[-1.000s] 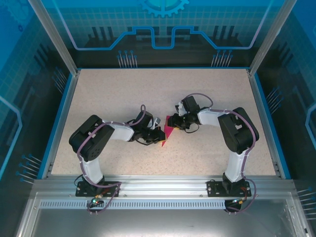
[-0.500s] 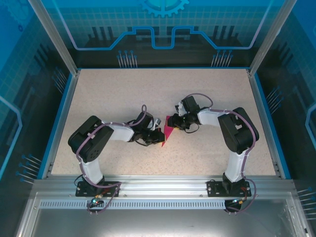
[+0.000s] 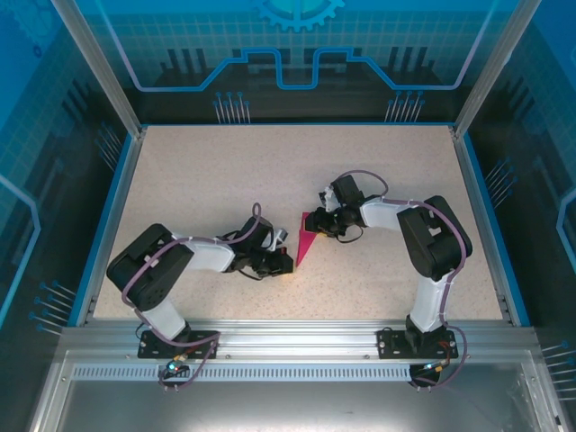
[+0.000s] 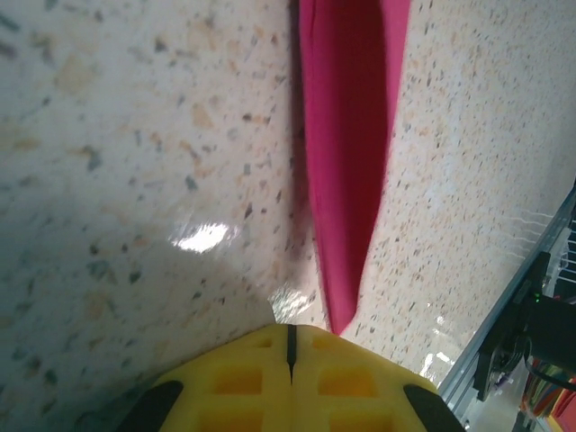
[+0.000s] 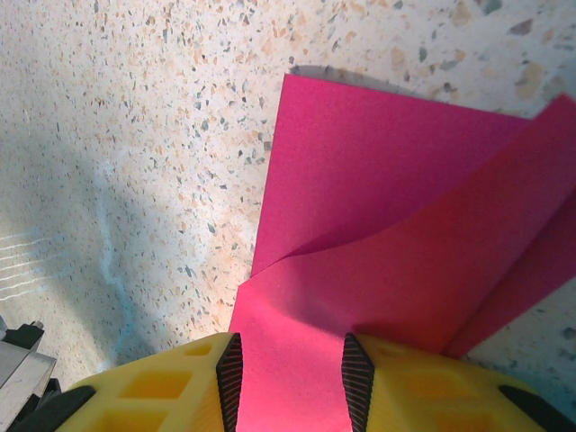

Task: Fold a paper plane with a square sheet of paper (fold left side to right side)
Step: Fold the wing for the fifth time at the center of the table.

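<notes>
The square sheet of paper (image 3: 306,238) is magenta-pink and lies folded into a narrow pointed shape at the table's middle, its point toward the near edge. In the left wrist view the paper (image 4: 346,162) tapers down to my left gripper (image 4: 290,337), which is shut, with the point just touching its right finger. From above, the left gripper (image 3: 286,258) sits at the left of that point. My right gripper (image 3: 319,222) rests on the paper's far end. Its jaws stand apart over a raised flap of the paper (image 5: 387,198), which runs between the right gripper (image 5: 292,378) fingers.
The speckled tabletop (image 3: 198,180) is bordered by a blue rim (image 3: 472,198) and a metal rail (image 3: 297,342) at the near edge. Both arm bases sit on that rail. Free room lies to the left, right and far side of the paper.
My left arm has drawn back to the left and toward the near edge, uncovering the paper's point. The right gripper and the paper's far end have stayed put.
</notes>
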`<state>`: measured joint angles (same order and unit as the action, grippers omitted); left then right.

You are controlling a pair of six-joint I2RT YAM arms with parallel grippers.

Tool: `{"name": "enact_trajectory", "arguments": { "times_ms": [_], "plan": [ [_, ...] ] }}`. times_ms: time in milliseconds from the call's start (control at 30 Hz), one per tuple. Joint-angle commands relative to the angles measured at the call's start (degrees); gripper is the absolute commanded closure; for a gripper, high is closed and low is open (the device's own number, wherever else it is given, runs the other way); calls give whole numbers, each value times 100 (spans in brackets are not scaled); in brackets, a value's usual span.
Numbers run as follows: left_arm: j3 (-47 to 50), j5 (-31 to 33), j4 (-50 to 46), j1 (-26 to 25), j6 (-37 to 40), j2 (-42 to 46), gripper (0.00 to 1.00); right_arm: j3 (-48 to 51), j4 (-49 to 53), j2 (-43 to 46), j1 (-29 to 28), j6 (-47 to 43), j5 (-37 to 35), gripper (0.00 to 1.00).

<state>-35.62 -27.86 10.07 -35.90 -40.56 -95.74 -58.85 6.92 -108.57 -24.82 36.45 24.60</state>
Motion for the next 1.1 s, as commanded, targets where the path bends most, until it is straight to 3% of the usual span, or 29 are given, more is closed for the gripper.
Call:
{"name": "enact_trajectory", "arguments": {
  "times_ms": [0, 267, 633, 800, 1067],
  "plan": [
    [-54, -80, -641, -25, -36, 296, 95, 51, 422, -140, -17, -6, -202, 61],
    [-778, -332, -680, 23, -25, 460, 93, 62, 398, -121, -14, -5, -184, 62],
    [-1470, -236, -548, 31, 205, -822, 85, 68, 389, -103, -14, 4, -168, 61],
    [-1195, 66, -441, 114, 113, -929, 87, 61, 372, -51, -13, -6, -115, 61],
    [-592, -324, 292, 165, -272, -1087, 90, -63, 383, 259, 55, -4, 204, 62]
  ]
}}
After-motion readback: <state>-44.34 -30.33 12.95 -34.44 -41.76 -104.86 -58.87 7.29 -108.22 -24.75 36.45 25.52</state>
